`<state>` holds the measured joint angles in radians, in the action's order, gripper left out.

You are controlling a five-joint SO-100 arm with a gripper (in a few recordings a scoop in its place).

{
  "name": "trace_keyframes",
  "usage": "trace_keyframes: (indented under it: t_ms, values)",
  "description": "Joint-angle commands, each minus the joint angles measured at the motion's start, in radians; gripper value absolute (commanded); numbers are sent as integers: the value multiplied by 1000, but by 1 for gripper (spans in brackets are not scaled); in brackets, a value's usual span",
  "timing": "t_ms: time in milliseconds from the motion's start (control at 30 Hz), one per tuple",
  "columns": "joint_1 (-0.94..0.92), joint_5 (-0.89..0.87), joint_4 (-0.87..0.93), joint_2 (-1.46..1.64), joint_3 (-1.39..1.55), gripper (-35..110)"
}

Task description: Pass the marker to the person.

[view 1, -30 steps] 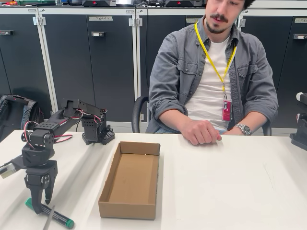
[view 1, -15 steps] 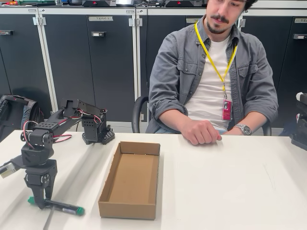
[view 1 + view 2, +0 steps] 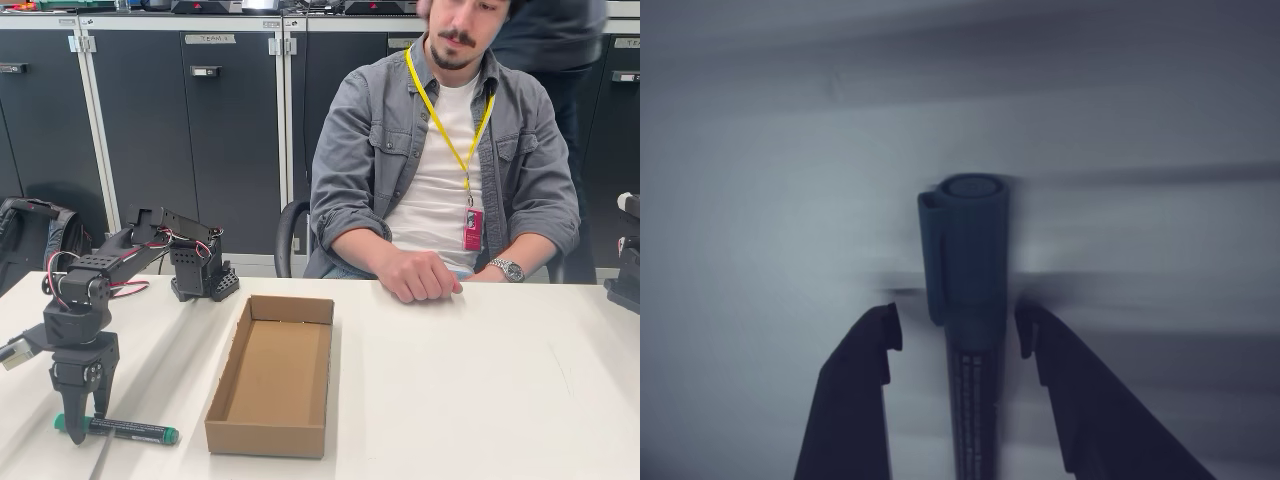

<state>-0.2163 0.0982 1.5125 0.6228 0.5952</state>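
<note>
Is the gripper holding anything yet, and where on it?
Nothing held: the gripper straddles the marker near its cap end, fingers apart, gaps either side.

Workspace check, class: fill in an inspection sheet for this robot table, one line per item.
Surface: white table, mostly bare on the picture's right.
Job's things: marker lies flat at the front left; person sits behind the table, fist resting on it.
Clutter: open cardboard box, nothing seen inside.
Grippers: tool points down astride the marker near one green end; wrist view shows gaps beside both fingers.
Cables: red and white wires along the arm.
Surroundings: dark cabinets, black bag at left.
</note>
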Motion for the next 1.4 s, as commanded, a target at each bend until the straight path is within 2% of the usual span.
trace_keyframes:
  t_ms: [0,167,400,867,1133,1367]
  values:
    - [8,-8,-34,0,23,27]
    - [5,-8,-49,-18,9,27]
    - [3,8,-32,-31,-8,12]
    - [-9,14,-26,-35,-12,-4]
    - [-8,20,25,-6,11,-5]
    - [17,-6,43,138,129,-5]
